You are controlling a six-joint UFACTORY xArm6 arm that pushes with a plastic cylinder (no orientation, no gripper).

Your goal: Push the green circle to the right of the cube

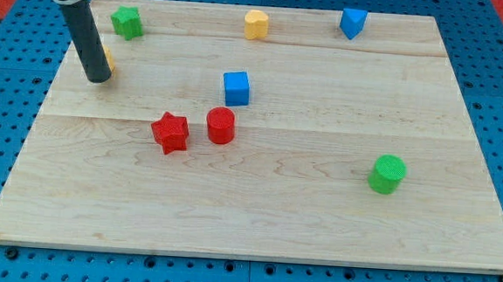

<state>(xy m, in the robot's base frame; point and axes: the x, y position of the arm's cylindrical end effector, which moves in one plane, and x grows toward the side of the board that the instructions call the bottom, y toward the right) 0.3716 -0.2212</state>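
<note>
The green circle [388, 174] is a short green cylinder at the view's lower right of the wooden board. The blue cube [236, 88] sits near the board's middle, well to the upper left of the green circle. My tip [99, 77] rests on the board at the view's far left, far from both. It stands right beside a small yellow-orange block [109, 60], which the rod mostly hides.
A red star [171, 133] and a red cylinder [221, 125] lie just below the cube. A green star [127, 21], a yellow block [256, 24] and a blue block [353, 22] sit along the top edge. The board [255, 220] lies on a blue pegboard.
</note>
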